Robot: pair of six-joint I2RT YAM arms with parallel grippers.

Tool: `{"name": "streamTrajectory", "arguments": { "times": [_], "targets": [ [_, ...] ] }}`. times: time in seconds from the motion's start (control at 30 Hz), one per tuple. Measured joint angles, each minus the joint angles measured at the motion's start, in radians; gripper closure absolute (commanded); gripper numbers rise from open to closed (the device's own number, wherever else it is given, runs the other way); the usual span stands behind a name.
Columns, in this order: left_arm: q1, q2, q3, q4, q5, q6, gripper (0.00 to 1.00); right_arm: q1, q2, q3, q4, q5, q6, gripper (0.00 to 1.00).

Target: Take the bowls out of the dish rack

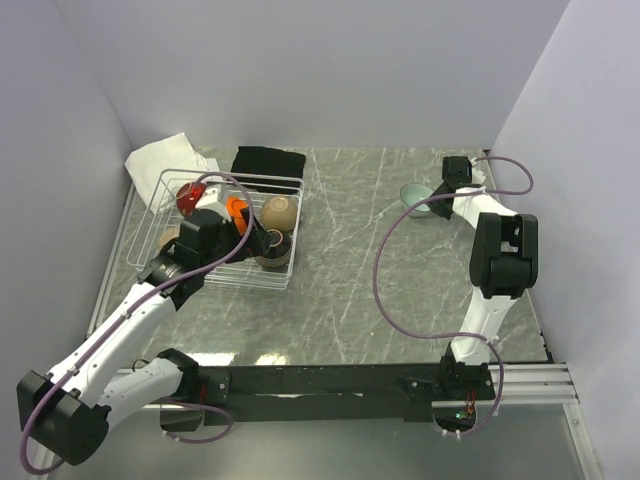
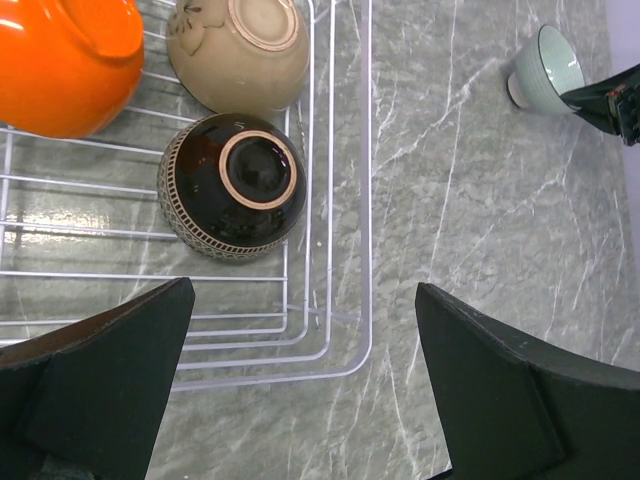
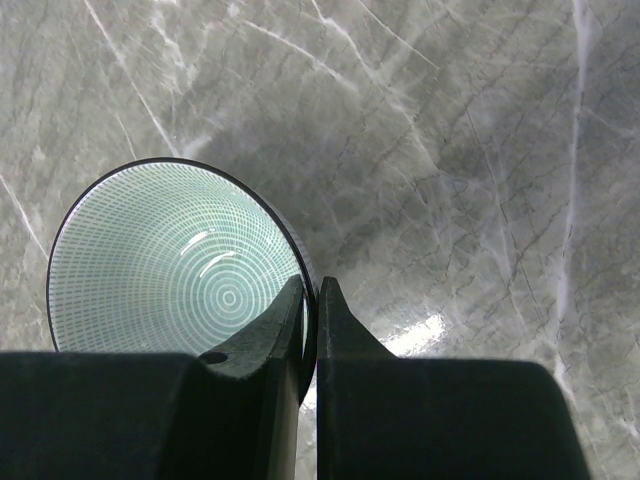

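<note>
At upper right, the right jaws are gripping the teal bowl (image 3: 180,270) outside the rack (image 2: 369,200), while the left jaws are hanging open over five bowls (image 2: 232,185) inside.

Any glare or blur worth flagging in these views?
Right wrist: glare patch on the table beside the right claw; teal bowl sharp. Left wrist: sheen on the orange bowl, left claw nearly black. Top: even light, soft shadows, no blur.

surface: grey marbled table (image 1: 350,300) | on it: dish rack (image 1: 262,281), white cloth (image 1: 165,160), black cloth (image 1: 268,162) | teal bowl (image 1: 415,195): possibly touching down
</note>
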Motion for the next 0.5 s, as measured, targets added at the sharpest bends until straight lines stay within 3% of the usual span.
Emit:
{"name": "streamTrajectory", "arguments": {
  "times": [0.5],
  "targets": [
    [0.064, -0.034, -0.015, 0.0, 0.004, -0.029, 0.01, -0.001, -0.008, -0.037, 0.001, -0.027, 0.0, 0.64]
  ]
}}
